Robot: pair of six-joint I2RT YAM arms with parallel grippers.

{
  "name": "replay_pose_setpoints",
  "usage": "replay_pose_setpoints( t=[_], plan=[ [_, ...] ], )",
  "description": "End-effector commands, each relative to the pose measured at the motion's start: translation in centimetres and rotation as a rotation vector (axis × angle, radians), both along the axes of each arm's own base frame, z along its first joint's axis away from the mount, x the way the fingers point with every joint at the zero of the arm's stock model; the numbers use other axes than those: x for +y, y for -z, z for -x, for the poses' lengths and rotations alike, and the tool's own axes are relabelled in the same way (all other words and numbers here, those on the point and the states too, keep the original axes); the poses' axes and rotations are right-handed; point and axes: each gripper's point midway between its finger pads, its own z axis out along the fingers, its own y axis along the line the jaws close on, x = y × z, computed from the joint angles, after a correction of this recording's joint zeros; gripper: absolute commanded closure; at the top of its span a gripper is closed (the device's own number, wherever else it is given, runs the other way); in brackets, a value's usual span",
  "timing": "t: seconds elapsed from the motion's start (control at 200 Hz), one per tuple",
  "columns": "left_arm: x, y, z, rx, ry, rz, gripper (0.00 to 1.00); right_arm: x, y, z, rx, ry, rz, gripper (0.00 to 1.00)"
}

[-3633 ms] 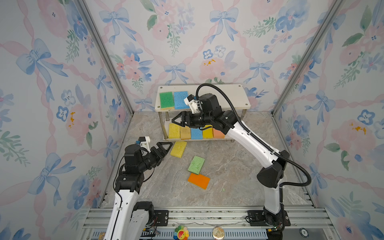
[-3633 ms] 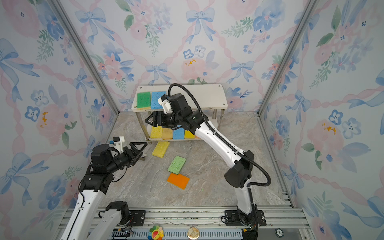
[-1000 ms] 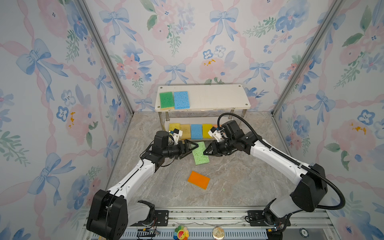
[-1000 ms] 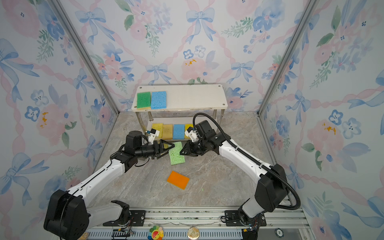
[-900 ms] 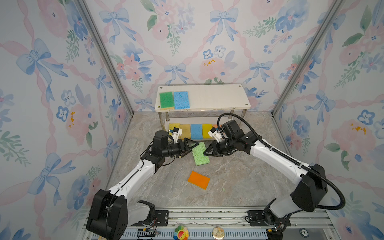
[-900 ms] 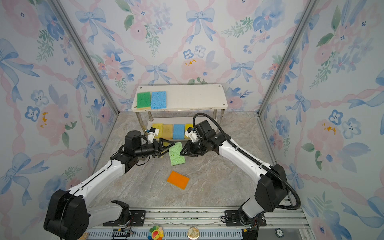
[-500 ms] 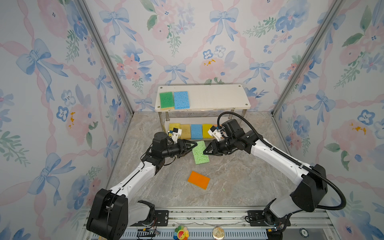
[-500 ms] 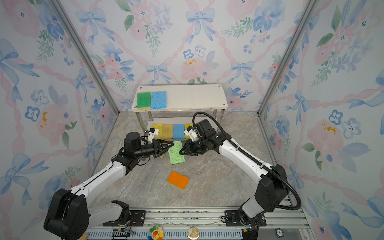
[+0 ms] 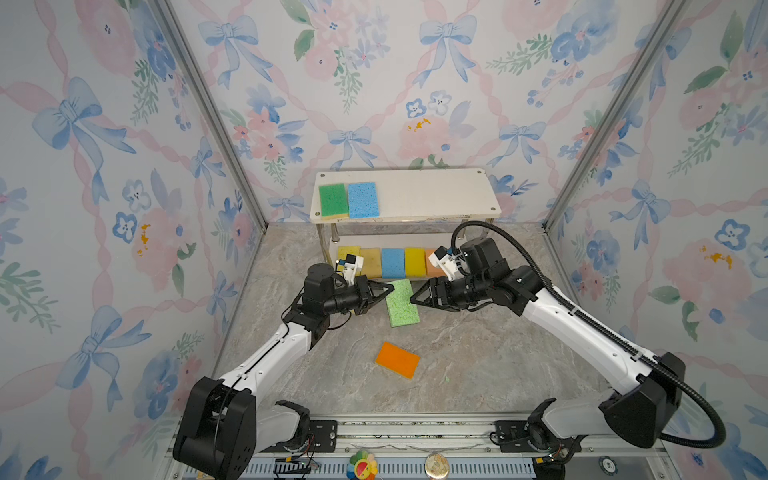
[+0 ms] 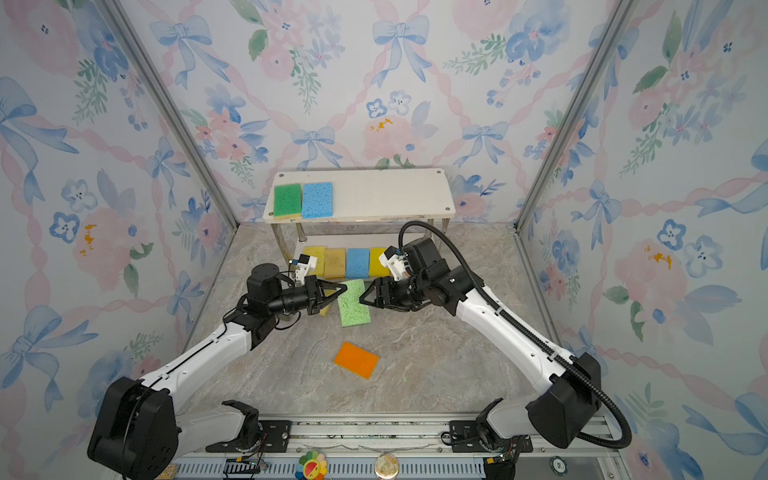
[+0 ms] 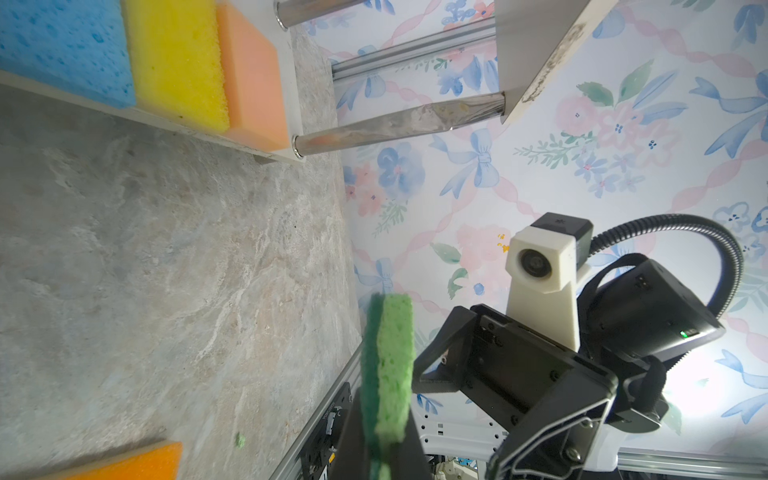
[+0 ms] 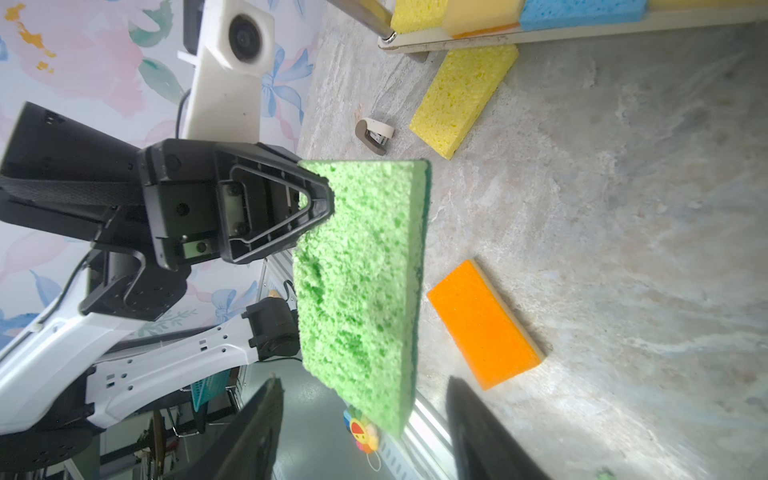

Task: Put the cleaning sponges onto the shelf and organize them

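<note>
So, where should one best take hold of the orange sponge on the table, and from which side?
The orange sponge lies flat and alone on the table, so only its thin sides offer a hold. Probably come from straight above and close on the two long edges near the middle.

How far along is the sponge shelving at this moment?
Done: dark green sponge and blue sponge on the shelf's top board, five in the bottom row. In hand: left gripper shut on the light green sponge, right gripper open. Left: orange sponge and yellow sponge on the floor.
</note>
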Motion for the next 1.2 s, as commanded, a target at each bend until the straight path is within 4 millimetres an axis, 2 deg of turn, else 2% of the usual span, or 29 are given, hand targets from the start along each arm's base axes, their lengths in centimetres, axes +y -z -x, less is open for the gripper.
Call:
replay_pose_setpoints(
  t=[0.0, 0.17, 0.425, 0.61, 0.91, 1.06, 1.195],
  plan=[
    [-0.4, -0.9, 0.0, -0.022, 0.018, 0.018, 0.97, -0.6, 0.4, 1.1, 0.038, 0.041, -0.008, 0.33],
    [-0.5, -1.2, 0.1, -0.021, 0.022, 0.026, 0.98, 0.0, 1.2, 2.5, 0.048, 0.015, -0.012, 0.33],
    [-0.5, -1.3, 0.4, -0.016, 0.024, 0.035, 0.98, 1.9, 1.7, 2.6, 0.045, -0.004, -0.037, 0.38],
    [-0.5, -1.4, 0.5, -0.015, 0.025, 0.040, 0.98, 2.6, 2.3, 2.6, 0.053, -0.016, -0.036, 0.42],
    [-0.4, -1.4, 0.5, -0.015, 0.024, 0.042, 0.99, 2.4, 2.9, 2.7, 0.054, -0.004, -0.015, 0.51],
    [-0.5, -1.5, 0.4, -0.013, 0.025, 0.045, 0.99, 1.9, 4.0, 2.7, 0.073, 0.009, 0.011, 0.48],
    [-0.5, -1.7, 0.3, -0.014, 0.027, 0.048, 0.99, 2.2, 4.3, 2.6, 0.080, 0.005, 0.008, 0.47]
  ],
)
